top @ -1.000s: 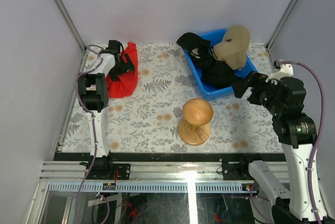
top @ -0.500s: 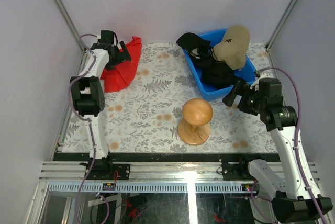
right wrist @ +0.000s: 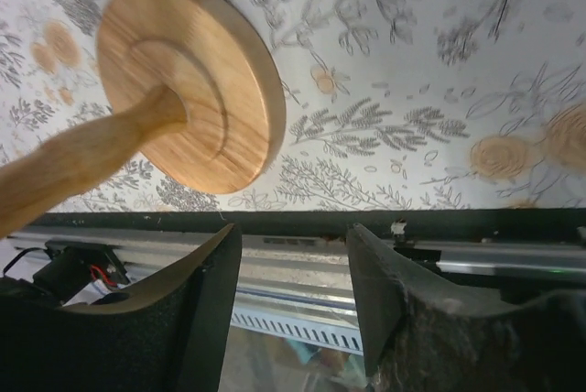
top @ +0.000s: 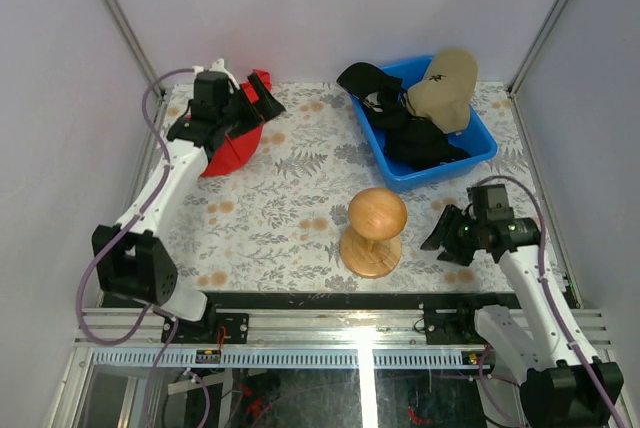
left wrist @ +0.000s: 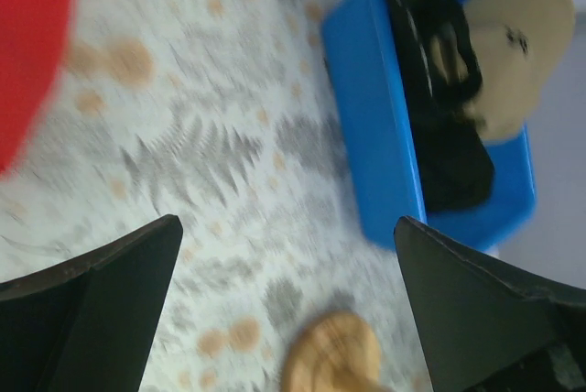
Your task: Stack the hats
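In the top view, the right gripper (top: 447, 239) had dropped from the near corner of the blue plastic bin (top: 483, 144) to the lower right of the frame, low over the floral-patterned tabletop (top: 290, 198) just right of the round-topped wooden stand (top: 375, 230). Its jaws were empty and had drawn in from their earlier wide spread. The left gripper (top: 262, 98), jaws wide and empty, had swung from above the red cloth (top: 228, 151) to that cloth's upper right edge, with the arm raised much higher. The hats had not moved: the tan baseball cap with a small dark emblem (top: 445, 83) lay at the bin's upper right, and the black caps (top: 412, 138) were heaped beside and below it, one hanging over the upper left rim. As neither gripper held a cap and the right one had retreated from the bin, the stacking looked not yet begun. The left wrist view, blurred, showed its fingers far apart with tabletop and the stand's base between them, the bin and caps at upper right and the cloth at the left edge. The right wrist view showed a narrower, empty gap between its fingers, with the stand's disc base at upper left.
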Action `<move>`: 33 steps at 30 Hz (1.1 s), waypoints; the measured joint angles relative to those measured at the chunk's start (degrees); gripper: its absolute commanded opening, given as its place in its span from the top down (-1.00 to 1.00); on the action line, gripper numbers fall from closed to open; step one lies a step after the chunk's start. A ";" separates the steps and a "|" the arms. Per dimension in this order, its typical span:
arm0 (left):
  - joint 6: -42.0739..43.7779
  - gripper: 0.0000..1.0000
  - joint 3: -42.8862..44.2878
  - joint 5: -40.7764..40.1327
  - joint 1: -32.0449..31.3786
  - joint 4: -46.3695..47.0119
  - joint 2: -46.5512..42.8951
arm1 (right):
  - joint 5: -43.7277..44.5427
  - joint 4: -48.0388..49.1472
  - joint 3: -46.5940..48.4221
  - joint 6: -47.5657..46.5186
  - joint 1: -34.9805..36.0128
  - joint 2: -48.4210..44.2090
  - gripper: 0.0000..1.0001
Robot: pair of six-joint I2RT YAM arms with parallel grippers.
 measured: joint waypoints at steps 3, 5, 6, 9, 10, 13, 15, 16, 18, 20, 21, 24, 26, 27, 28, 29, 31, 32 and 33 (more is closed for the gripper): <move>-3.72 -0.99 -7.98 2.10 -2.64 -0.02 -5.29 | -2.67 2.73 -6.56 3.32 0.02 -2.62 -0.02; -5.75 -0.99 -12.66 2.86 -2.47 -1.29 -8.31 | -4.66 5.27 -11.02 6.14 0.04 -5.38 -0.01; -6.60 -0.99 -14.27 2.89 -2.01 -1.97 -9.35 | -5.53 6.75 -13.07 7.67 0.07 -6.82 -0.04; -8.52 -0.99 -16.33 3.19 -0.44 -3.15 -11.06 | -7.63 10.60 -17.77 11.34 0.07 -9.77 -0.11; -9.11 -0.99 -16.74 3.78 0.24 -3.15 -11.54 | -8.04 12.13 -19.32 12.66 0.07 -10.71 -0.11; -10.27 -0.99 -17.03 7.04 1.70 -2.86 -12.17 | -8.94 15.43 -22.32 15.63 0.11 -12.33 -0.12; -10.56 -0.99 -17.03 9.38 2.27 -2.51 -12.04 | -8.98 17.59 -23.69 17.25 0.22 -12.90 -0.10; -10.82 -0.99 -17.05 9.94 2.32 -2.36 -12.02 | -9.03 18.71 -24.33 17.97 0.37 -12.98 -0.10; -11.82 -0.99 -17.70 11.15 2.29 -0.94 -12.15 | -9.05 20.90 -25.62 19.32 1.03 -12.85 -0.10; -12.90 -0.99 -18.58 11.87 2.34 -0.13 -12.48 | -8.76 23.02 -26.69 20.94 2.71 -12.46 -0.10; -13.25 -0.99 -18.67 12.39 2.38 -0.22 -12.52 | -8.70 23.71 -26.86 21.55 3.69 -12.13 -0.11; -13.25 -0.99 -18.36 14.32 2.69 -0.26 -11.69 | -7.34 27.50 -27.02 23.63 8.55 -9.51 -0.11; -13.22 -0.99 -17.97 14.84 2.86 -0.44 -10.99 | -5.99 29.94 -27.02 24.90 11.61 -7.06 -0.11; -13.20 -0.99 -17.84 15.04 2.97 -0.48 -10.82 | -5.49 31.04 -27.02 25.44 12.74 -5.97 -0.11; -13.18 -0.99 -17.75 15.13 2.99 -0.52 -10.84 | -4.87 31.80 -27.04 25.86 13.44 -5.14 -0.11; -13.09 -0.99 -17.55 15.21 2.99 -0.59 -10.86 | -4.31 32.65 -27.15 26.38 13.97 -4.31 -0.11; -12.66 -0.99 -16.85 15.23 3.02 -0.90 -10.86 | -3.23 34.34 -27.65 27.41 14.34 -3.85 -0.11; -12.37 -0.99 -16.50 15.23 3.04 -1.11 -10.86 | -2.80 35.41 -28.17 28.04 14.38 -3.85 -0.11; -12.04 -0.99 -16.15 15.23 3.04 -1.31 -10.91 | -2.51 36.22 -28.68 28.55 14.51 -3.82 -0.10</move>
